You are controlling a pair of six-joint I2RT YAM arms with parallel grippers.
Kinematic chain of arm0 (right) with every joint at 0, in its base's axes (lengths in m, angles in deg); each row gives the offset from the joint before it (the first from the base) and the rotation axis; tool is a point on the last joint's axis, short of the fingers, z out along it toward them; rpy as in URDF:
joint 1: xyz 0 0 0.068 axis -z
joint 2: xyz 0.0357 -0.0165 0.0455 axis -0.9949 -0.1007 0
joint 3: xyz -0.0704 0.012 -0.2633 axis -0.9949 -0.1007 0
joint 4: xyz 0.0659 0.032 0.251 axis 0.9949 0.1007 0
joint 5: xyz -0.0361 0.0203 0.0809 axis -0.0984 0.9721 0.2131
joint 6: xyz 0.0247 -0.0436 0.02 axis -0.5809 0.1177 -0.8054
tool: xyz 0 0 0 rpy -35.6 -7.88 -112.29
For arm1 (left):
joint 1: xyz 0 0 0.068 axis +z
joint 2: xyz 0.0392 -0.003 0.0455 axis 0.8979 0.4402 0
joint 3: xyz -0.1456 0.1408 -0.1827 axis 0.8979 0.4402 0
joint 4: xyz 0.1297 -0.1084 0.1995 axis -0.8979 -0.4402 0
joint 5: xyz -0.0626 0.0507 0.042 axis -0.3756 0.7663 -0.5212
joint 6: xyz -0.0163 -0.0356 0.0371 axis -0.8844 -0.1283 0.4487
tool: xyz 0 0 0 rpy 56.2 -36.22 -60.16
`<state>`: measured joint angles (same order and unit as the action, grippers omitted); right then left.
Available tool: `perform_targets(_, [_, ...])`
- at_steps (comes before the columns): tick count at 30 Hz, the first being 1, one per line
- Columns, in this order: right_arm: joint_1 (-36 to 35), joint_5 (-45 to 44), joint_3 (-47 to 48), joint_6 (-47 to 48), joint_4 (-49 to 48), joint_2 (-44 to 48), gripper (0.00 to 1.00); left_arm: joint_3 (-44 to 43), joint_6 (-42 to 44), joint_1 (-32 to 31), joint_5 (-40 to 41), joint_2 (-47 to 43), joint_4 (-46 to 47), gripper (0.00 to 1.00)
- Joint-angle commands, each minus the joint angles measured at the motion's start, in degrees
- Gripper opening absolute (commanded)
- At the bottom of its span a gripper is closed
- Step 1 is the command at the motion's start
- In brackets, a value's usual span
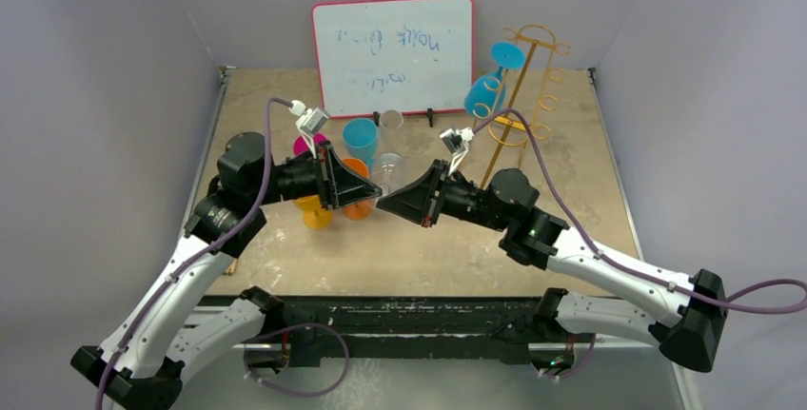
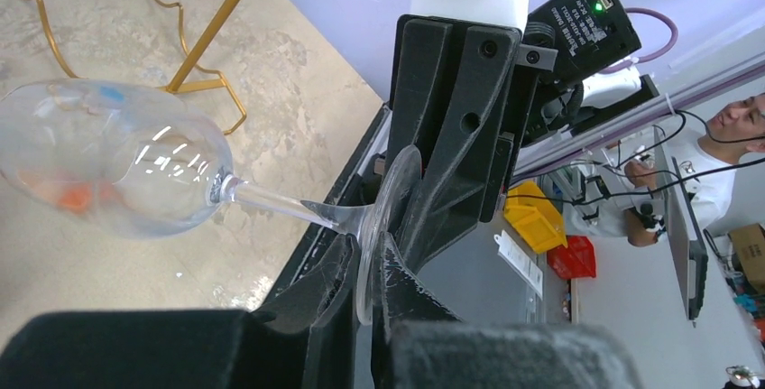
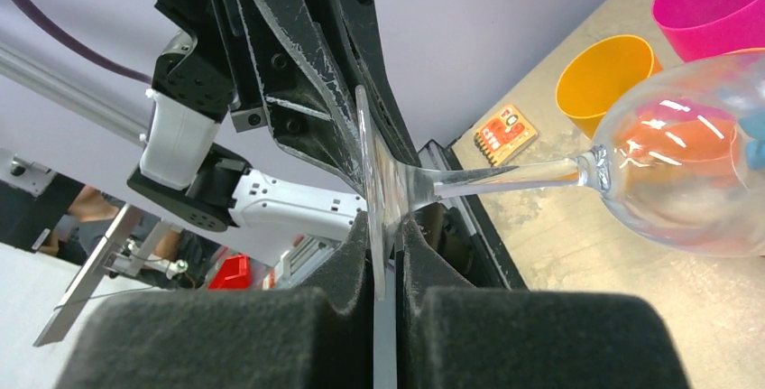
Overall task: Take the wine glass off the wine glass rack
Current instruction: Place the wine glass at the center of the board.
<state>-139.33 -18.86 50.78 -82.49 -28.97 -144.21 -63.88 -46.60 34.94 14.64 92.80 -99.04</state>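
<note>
Left fingers point(image 2: 316, 326) clenched on the flat foot of the clear wine glass point(image 2: 117, 159), held sideways over the worktop point(image 1: 428, 248), bowl out past the fingertips. Right fingers point(image 3: 343, 267) clamped on the same foot from the opposite side. Wine glass rack point(image 1: 525, 72) stands beyond and right of the right fingers, apart from the glass, a blue glass point(image 1: 483, 94) hanging on it.

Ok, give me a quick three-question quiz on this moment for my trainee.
1. True or false: the clear wine glass hangs from the rack.
2. The left gripper and right gripper both pinch the clear glass by its: A bowl, B stem, C foot?
3. Fill in: the other glass, hanging on the rack, is coloured ___.
Key: 1 false; 2 C; 3 blue.
</note>
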Motion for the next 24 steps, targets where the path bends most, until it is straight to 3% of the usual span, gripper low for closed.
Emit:
perform_targets(1, [0.16,-1.55,0.43,2.90,-3.84,2.59,0.00,-1.60,-0.38,-0.14,-0.03,-1.72,2.91,0.00])
perform_targets(4, [0.11,-3.08,0.37,5.30,-5.45,3.45,0.00,-3.07,-0.36,-0.16,-0.27,-1.64,1.96,0.48])
perform_targets(6, [0.11,-1.95,0.86,6.87,-4.42,3.31,0.00,-3.66,-0.20,-0.16,0.30,-2.11,1.72,0.63])
perform_targets(10, [0.10,0.54,1.53,12.30,0.02,3.17,0.00,-7.27,2.70,-0.14,10.06,-2.44,-4.22,0.72])
perform_targets(12, [-0.01,1.80,2.38,17.11,3.26,3.72,0.00,-14.47,4.68,-0.14,27.20,-2.21,-13.96,0.75])
perform_targets(14, [-0.21,1.28,3.25,22.93,6.52,5.01,0.00,-14.36,2.09,-0.14,35.57,-5.59,-11.35,0.80])
perform_targets(19, [-3.57,-2.14,1.40,41.76,10.14,6.73,0.00,-18.04,-0.05,-0.14,44.88,-1.90,-22.33,0.83])
perform_targets(21, [-9.21,-9.85,2.24,49.99,13.72,4.70,0.00,-19.49,-1.69,-0.14,48.62,0.68,-26.00,0.84])
perform_targets(24, [-13.00,-13.71,-0.21,60.34,11.76,4.10,0.00,-17.75,-6.06,-0.14,57.03,0.13,-25.66,0.84])
